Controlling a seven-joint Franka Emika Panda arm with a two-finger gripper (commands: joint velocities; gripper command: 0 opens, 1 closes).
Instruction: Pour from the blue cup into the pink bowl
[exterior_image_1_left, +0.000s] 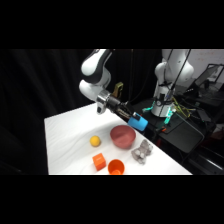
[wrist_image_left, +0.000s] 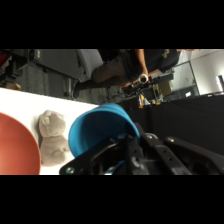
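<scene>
The gripper (exterior_image_1_left: 134, 119) holds the blue cup (exterior_image_1_left: 138, 121) tipped on its side in the air, just above and beside the pink bowl (exterior_image_1_left: 123, 136). Nothing is pouring from the cup; next, it needs to be turned upright and moved away from the bowl.

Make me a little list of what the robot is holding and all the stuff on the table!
holding: blue cup, tipped on its side in the gripper
cup position: above the far rim of the pink bowl
beside bowl: grey stuffed toy
also on table: yellow ball, orange block, orange cup
table: white
</scene>
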